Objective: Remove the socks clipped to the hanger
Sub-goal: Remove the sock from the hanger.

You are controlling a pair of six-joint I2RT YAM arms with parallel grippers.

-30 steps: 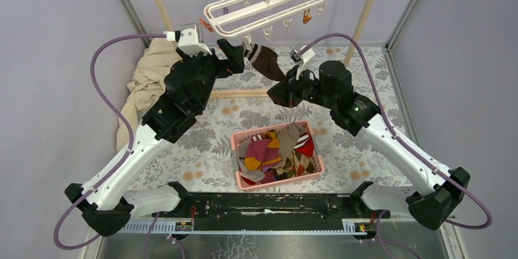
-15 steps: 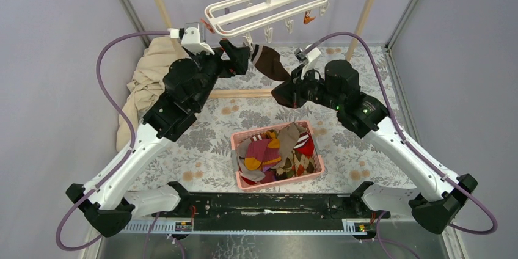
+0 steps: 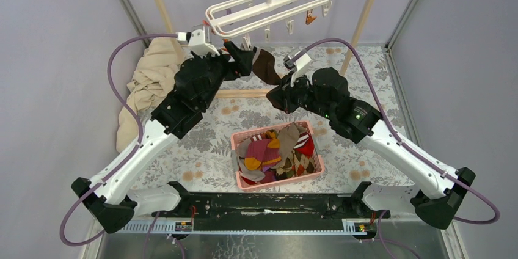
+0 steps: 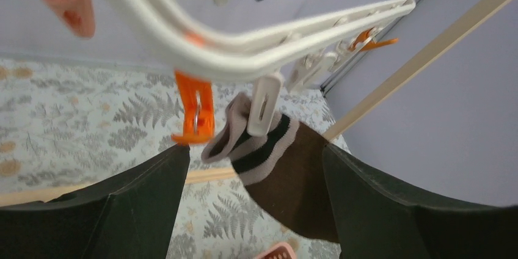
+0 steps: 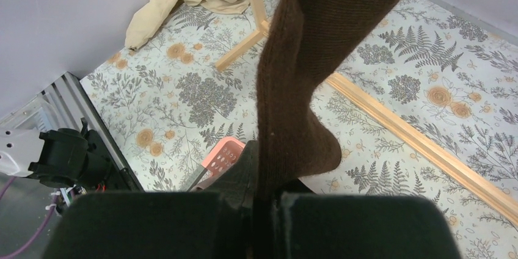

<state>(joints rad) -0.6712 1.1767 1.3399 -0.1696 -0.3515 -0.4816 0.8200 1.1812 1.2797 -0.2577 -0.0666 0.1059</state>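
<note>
At the far-left corner of the table (image 3: pixel 201 143) lies a beige cloth (image 3: pixel 146 82), not part of the job.

The left gripper (image 3: pixel 244 57) is raised up under the left end of the hanger (image 3: pixel 269 3). In the left wrist view its jaws are wide apart, one finger on each side of the white clip (image 4: pixel 264 105), and they touch neither the clip nor the fabric as far as I can see. An orange clip (image 4: pixel 194 112) hangs just beside it, w/ nothing in it.

The white clip bites the striped cuff of the brown sock (image 3: pixel 267 65), so this sock is not yet free. It hangs from the hanger over the far-middle part of the table and runs down toward the right arm.

Below, near the middle of the near edge, the pink basket (image 3: pixel 234 152) holds a pile of socks (image 3: pixel 275 152), approx. full. No other sock shows on the hanger, so this looks like the last one.

The right gripper (image 3: pixel 276 94) has its jaws clamped on the lower part of the brown sock, and the fabric rises straight out from between them in the right wrist view.

Step in hand, in my judgement: release of this sock. Next move probably needs the left jaws to squeeze the upper arms of the white clip so it opens, then the right arm pulls the sock down & away, w/o dragging the whole hanger sideways. After that, drop it over the basket.
</note>
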